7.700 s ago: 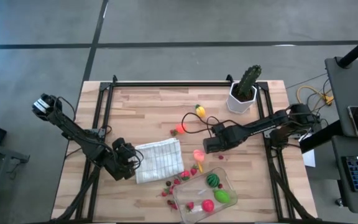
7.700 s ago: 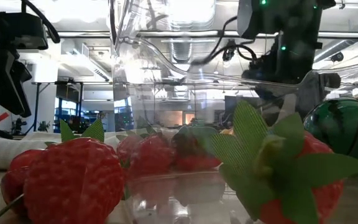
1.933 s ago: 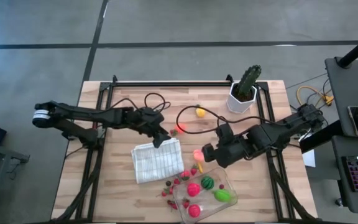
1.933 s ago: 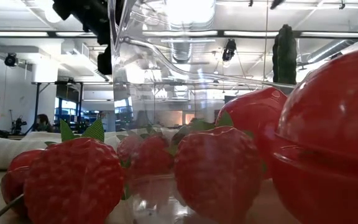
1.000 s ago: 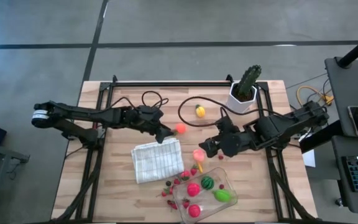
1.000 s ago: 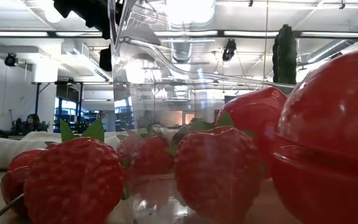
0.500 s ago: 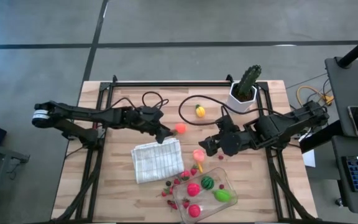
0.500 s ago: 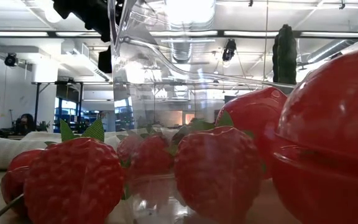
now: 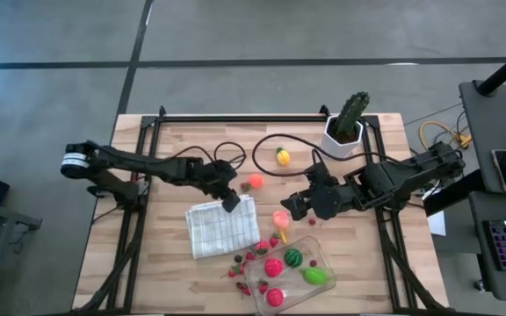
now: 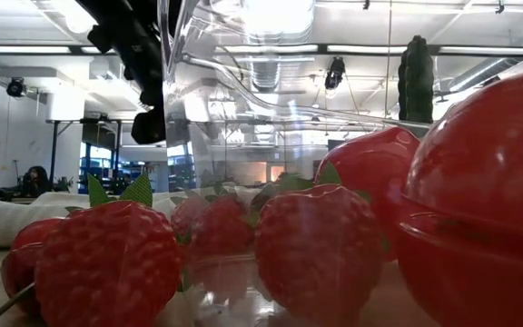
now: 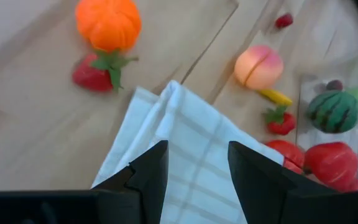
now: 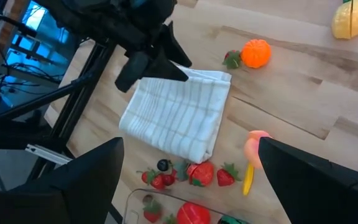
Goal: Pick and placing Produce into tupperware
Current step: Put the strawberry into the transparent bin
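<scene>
Two slim black robot arms (image 9: 148,165) are built of tube-like links joined by chunky rounded joints. A pale silver-white cap marks the left arm's elbow joint (image 9: 76,161). Thin black cables (image 9: 281,151) loop from both arms. Each gripper's fingers (image 11: 252,171) are matte black, flat and tapered, with angular edges.

L tool (image 12: 160,53) over folded cloth (image 12: 178,112), orange fruit (image 12: 256,53), berries (image 12: 188,173) nr cloth
</scene>
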You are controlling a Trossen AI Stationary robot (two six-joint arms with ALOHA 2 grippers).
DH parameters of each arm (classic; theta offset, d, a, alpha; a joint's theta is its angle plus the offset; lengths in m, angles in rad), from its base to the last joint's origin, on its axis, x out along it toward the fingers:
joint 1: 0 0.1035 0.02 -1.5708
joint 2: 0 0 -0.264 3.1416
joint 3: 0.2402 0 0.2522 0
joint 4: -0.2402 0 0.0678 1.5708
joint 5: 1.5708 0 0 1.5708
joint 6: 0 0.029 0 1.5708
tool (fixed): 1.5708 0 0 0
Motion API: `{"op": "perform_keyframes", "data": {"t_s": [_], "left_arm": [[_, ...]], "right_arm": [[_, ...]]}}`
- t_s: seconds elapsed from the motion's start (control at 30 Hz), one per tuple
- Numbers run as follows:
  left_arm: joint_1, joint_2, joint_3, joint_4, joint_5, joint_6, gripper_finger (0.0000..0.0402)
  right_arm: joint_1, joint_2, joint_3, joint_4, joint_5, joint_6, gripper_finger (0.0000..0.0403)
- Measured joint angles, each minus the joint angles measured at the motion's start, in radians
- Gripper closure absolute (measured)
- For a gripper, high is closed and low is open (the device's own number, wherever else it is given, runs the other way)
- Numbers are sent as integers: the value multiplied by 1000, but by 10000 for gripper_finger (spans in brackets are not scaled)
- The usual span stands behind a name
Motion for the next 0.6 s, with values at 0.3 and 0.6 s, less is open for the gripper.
{"op": "perform_keyframes", "data": {"t_s": [0.3, 0.6], "left_arm": [[0, -24, 8, 4, 20, 7, 249], [0, -71, 6, 11, 17, 32, 249]], "right_arm": [[0, 1, 0, 0, 0, 0, 39], [0, 1, 0, 0, -1, -3, 39]]}}
